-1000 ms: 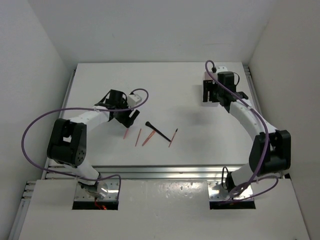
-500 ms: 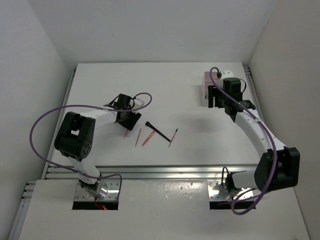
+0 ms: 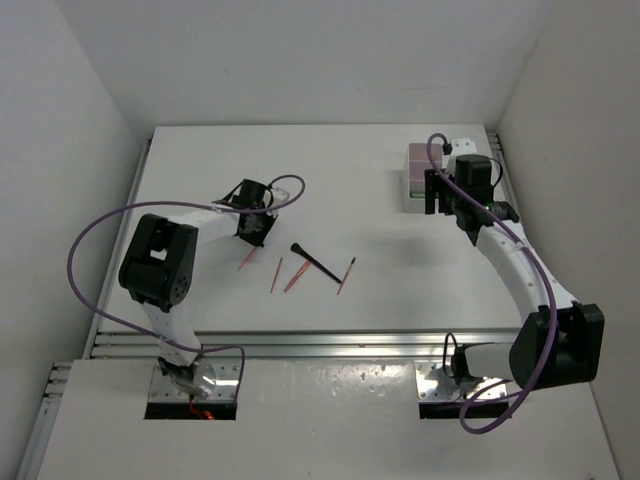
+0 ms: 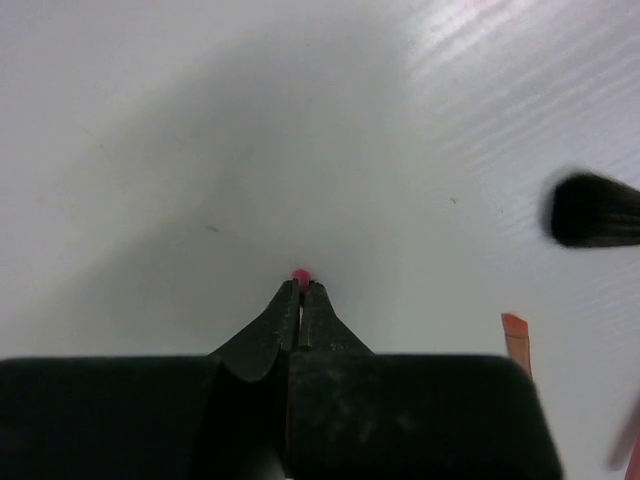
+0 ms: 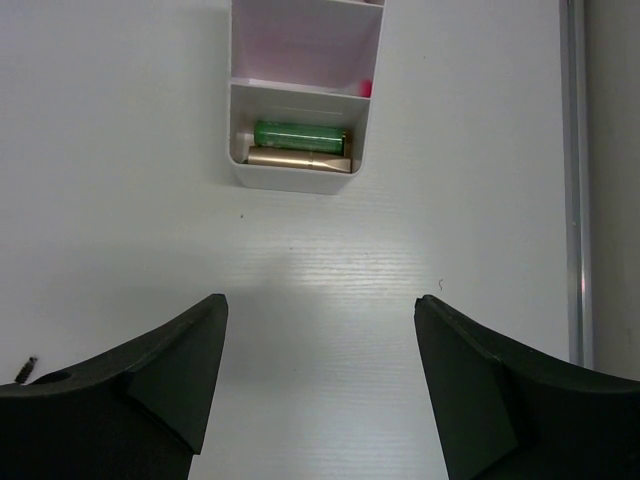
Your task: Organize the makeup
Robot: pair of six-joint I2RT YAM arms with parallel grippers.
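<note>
**benchlurker:** What's the left side doing right now?

**rig_op:** My left gripper [image 4: 300, 290] is clenched. On the wrist cam the two fingers are pressed flat together with a little pink nub poking out at the tips. I read that as the end of the pink pencil [image 3: 246, 262] pinched between them, though the rest of it is hidden under the fingers in that view.

**benchlurker:** Which way does the pencil lie?

**rig_op:** From above, its long axis runs diagonally, far end under the gripper and the other end trailing off to the near left. So I've got it by one end, not the middle, and I'd guess it wants to droop or swing when lifted.

**benchlurker:** And the rest?

**rig_op:** Just right of it on the table [image 3: 350, 170] are three more pencils [image 3: 276, 275] [image 3: 295, 277] [image 3: 346, 274], with the black brush [image 3: 311, 258] lying across between them. All of those are closer to my left arm.

**benchlurker:** Where does it all go?

**rig_op:** The compartment box [image 3: 420, 175] is well off to the far right. My right gripper [image 3: 437, 192] hangs just beside it, jaws spread wide and holding nothing. Its wrist cam shows a green tube [image 5: 300, 135] and a rose-gold tube [image 5: 298, 158] lying side by side in the nearest compartment. So the pencil has to travel right and far, and the right arm is the nearer one to that box.
</note>
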